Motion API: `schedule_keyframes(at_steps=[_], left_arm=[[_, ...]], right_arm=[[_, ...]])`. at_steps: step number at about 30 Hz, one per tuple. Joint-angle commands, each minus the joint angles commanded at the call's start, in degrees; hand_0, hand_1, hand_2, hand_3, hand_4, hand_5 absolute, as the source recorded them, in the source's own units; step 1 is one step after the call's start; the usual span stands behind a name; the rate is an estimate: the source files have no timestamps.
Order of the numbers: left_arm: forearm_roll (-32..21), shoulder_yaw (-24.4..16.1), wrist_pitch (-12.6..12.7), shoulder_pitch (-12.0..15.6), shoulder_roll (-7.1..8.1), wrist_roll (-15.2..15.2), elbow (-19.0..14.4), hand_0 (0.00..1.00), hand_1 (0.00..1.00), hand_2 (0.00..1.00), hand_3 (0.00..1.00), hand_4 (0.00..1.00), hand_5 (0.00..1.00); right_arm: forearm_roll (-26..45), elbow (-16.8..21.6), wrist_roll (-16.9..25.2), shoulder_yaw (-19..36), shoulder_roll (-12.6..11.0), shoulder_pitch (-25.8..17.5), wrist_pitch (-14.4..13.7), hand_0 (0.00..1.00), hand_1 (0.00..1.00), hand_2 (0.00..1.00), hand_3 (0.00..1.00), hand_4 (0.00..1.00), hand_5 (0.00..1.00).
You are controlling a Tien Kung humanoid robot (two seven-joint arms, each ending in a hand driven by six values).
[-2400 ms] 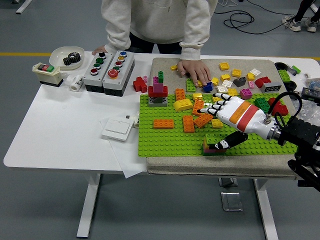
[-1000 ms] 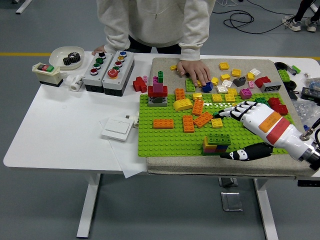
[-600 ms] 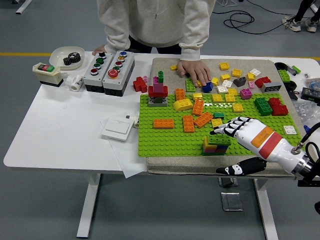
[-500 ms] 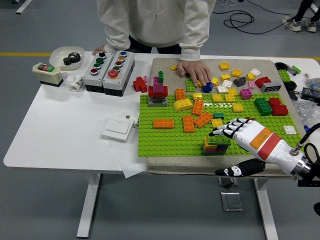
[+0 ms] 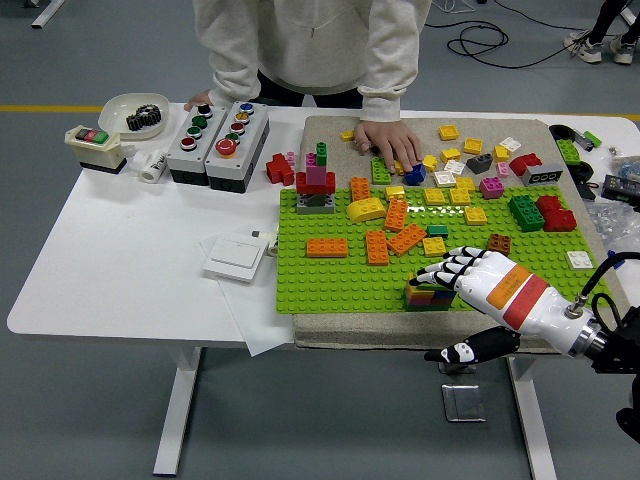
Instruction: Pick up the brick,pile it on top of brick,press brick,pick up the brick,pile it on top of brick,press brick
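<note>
While fingers (image 5: 445, 269) lie extended, close together, flat atop multicolored brick stack (image 5: 428, 295), right hand (image 5: 487, 288) grips nothing; thumb hangs off near table edge. Stack sits near right on green baseplate (image 5: 330, 280).

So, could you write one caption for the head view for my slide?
Robot's right hand lies open-fingered over the brick stack on the green baseplate; a person's hand rests behind.

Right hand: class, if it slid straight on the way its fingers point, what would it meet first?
The right hand points left; its fingertips already reach the stacked bricks, so probably that, though height is unclear.
</note>
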Motion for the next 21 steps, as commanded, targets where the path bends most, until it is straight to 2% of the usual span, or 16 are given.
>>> schedule_keyframes(at_steps=[21], left_arm=[[-0.5, 0.3, 0.1, -0.1, 0.00, -0.1, 0.0, 0.679, 0.724, 0.737, 0.595, 0.687, 0.663]], right_arm=[[-0.7, -1.6, 0.4, -0.5, 0.1, 0.4, -0.1, 0.822, 0.741, 0.780, 0.807, 0.998, 0.770]])
